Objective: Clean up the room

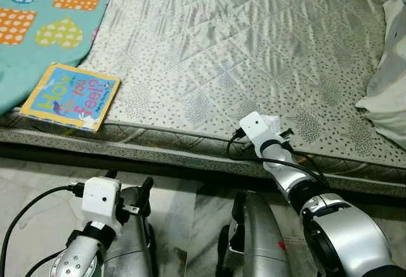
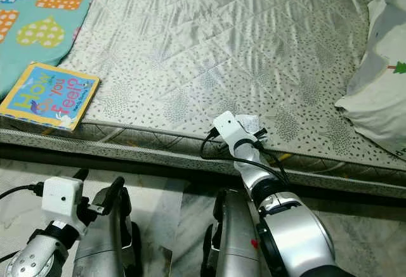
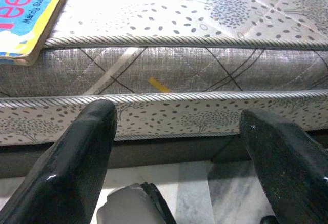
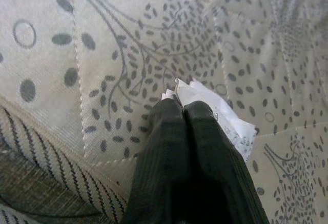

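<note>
A piece of crumpled white paper (image 4: 228, 121) lies on the grey patterned mattress (image 1: 222, 36), close to its front edge. My right gripper (image 4: 182, 105) rests on the mattress there, its two black fingers pressed together with the edge of the paper pinched at their tips. The paper (image 1: 274, 123) also peeks out beside the right wrist. A children's board book (image 1: 71, 96) with a blue and yellow cover lies at the mattress's front left edge. My left gripper (image 3: 177, 114) hangs low in front of the mattress side, open, holding nothing.
A teal blanket (image 1: 44, 11) with coloured hearts and squares covers the far left of the bed. A white pillow (image 2: 377, 99) lies at the right edge. Pale marble floor (image 1: 38, 182) runs along the bed's front.
</note>
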Available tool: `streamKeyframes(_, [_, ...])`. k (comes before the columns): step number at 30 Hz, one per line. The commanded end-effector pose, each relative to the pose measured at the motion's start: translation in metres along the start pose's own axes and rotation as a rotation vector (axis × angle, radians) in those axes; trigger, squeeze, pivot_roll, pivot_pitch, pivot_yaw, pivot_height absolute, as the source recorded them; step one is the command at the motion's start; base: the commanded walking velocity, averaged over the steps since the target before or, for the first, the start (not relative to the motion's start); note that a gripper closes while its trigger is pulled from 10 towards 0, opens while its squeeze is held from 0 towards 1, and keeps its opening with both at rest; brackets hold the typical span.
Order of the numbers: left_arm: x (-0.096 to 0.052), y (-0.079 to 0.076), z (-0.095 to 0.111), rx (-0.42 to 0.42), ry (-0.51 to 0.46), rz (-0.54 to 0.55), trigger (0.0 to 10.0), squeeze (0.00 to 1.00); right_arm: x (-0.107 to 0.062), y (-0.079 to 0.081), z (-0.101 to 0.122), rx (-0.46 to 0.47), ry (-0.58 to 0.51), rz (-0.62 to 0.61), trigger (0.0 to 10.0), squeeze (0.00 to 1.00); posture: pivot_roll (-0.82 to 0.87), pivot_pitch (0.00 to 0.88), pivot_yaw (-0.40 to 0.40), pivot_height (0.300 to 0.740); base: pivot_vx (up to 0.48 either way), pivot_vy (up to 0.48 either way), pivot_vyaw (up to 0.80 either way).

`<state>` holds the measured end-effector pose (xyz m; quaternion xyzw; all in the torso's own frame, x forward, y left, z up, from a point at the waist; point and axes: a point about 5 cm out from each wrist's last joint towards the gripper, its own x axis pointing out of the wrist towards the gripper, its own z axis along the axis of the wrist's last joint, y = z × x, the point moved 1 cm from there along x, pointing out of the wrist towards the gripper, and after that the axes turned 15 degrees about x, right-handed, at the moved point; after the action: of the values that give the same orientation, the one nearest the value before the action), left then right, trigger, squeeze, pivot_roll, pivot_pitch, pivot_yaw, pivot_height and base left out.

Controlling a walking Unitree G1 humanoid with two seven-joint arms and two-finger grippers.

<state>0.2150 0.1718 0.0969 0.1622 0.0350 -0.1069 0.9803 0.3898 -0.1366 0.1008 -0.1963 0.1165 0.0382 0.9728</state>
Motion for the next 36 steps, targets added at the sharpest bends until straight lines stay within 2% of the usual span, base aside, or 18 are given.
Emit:
streamKeyframes(1, [-0.002, 0.0, -0.008, 0.002, 0.026, 0.002, 10.0, 0.0, 0.0, -0.006, -0.002, 0.037, 0.006, -0.02, 0.0, 0.0, 0.16, 0.215, -0.105, 0.575, 0.0, 0.0, 0.0])
streamKeyframes(4, [0.005, 0.003, -0.008, 0.007, 0.009, 0.021, 10.0, 0.0, 0.002, -0.007, 0.007, 0.098, -0.025, -0.017, 0.0, 0.0, 0.16, 0.191, -0.105, 0.575, 0.0, 0.0, 0.0])
streamKeyframes(5, [0.008, 0.006, -0.005, 0.012, -0.005, 0.042, 10.0, 0.0, 0.003, -0.008, 0.014, 0.171, -0.055, -0.011, 0.0, 0.0, 0.15, 0.176, -0.105, 0.575, 0.0, 0.0, 0.0])
streamKeyframes(8, [0.016, 0.011, -0.003, 0.017, -0.02, 0.061, 10.0, 0.0, 0.003, -0.009, 0.025, 0.283, -0.105, -0.003, 0.0, 0.0, 0.14, 0.152, -0.104, 0.575, 0.0, 0.0, 0.0])
streamKeyframes(11, [0.019, 0.013, -0.002, 0.018, -0.031, 0.063, 10.0, 0.0, 0.003, -0.01, 0.03, 0.33, -0.142, 0.002, 0.0, 0.0, 0.14, 0.139, -0.103, 0.575, 0.0, 0.0, 0.0])
streamKeyframes(17, [0.034, 0.016, 0.003, 0.025, -0.073, 0.068, 10.0, 0.0, 0.0, -0.015, 0.039, 0.507, -0.246, 0.025, 0.0, 0.0, 0.11, 0.072, -0.094, 0.575, 0.0, 0.0, 0.0])
streamKeyframes(21, [0.042, 0.019, 0.005, 0.023, -0.087, 0.077, 10.0, 0.0, -0.002, -0.02, 0.04, 0.579, -0.282, 0.023, 0.0, 0.0, 0.1, 0.037, -0.086, 0.575, 0.0, 0.0, 0.0])
streamKeyframes(22, [0.047, 0.021, 0.008, 0.012, -0.105, 0.096, 10.0, 0.0, -0.004, -0.021, 0.039, 0.64, -0.3, 0.035, 0.0, 0.0, 0.09, 0.016, -0.082, 0.575, 0.0, 0.0, 0.0])
streamKeyframes(24, [0.052, 0.025, 0.012, -0.002, -0.127, 0.129, 10.0, 0.0, -0.008, -0.014, 0.032, 0.677, -0.299, 0.076, 0.0, 0.0, 0.07, 0.0, -0.075, 0.575, 0.0, 0.0, 0.0])
streamKeyframes(32, [0.056, 0.033, 0.006, -0.011, -0.116, 0.231, 10.0, 0.0, -0.023, -0.003, 0.008, 0.743, -0.308, 0.097, 0.0, 0.0, 0.05, 0.0, -0.067, 0.575, 0.0, 0.0, 0.0])
streamKeyframes(33, [0.055, 0.037, 0.004, -0.013, -0.11, 0.271, 10.0, 0.0, -0.028, -0.003, 0.005, 0.769, -0.307, 0.087, 9.4, 0.0, 0.04, 0.0, -0.064, 0.575, 0.0, 0.0, 0.0])
streamKeyframes(34, [0.055, 0.037, 0.004, -0.013, -0.11, 0.271, 10.0, 0.0, -0.028, -0.003, 0.005, 0.769, -0.307, 0.087, 9.4, 0.0, 0.04, 0.0, -0.064, 0.575, 0.0, 0.0, 0.0])
streamKeyframes(35, [0.055, 0.039, 0.004, -0.015, -0.108, 0.285, 10.0, 0.0, -0.029, -0.003, 0.005, 0.774, -0.309, 0.087, 10.0, 0.0, 0.04, 0.0, -0.063, 0.575, 0.0, 0.0, 0.0])
streamKeyframes(36, [0.054, 0.04, 0.003, -0.016, -0.108, 0.294, 10.0, 0.0, -0.032, -0.004, 0.004, 0.786, -0.313, 0.091, 10.0, 0.0, 0.04, 0.0, -0.063, 0.575, 0.0, 0.0, 0.0])
